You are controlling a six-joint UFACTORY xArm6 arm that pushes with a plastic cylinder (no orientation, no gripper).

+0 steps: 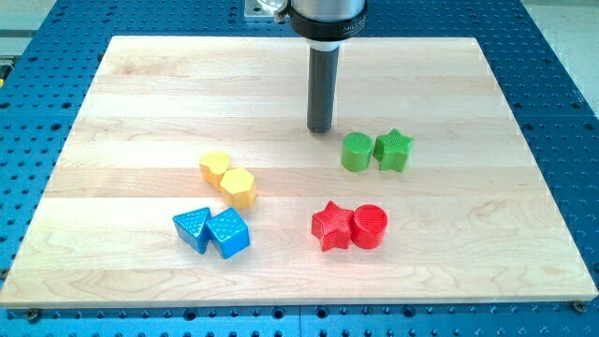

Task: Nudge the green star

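The green star (394, 150) lies on the wooden board (140, 112), right of centre, touching a green round block (357, 152) on its left. My tip (320, 129) rests on the board above and to the left of the green round block, a short gap away from it and farther from the star. The rod stands upright from the view's top.
Two yellow blocks (214, 168) (239, 187) touch each other left of centre. A blue triangle (193, 228) and a blue cube (229, 233) sit at the lower left. A red star (332, 226) touches a red cylinder (369, 226) at the lower middle.
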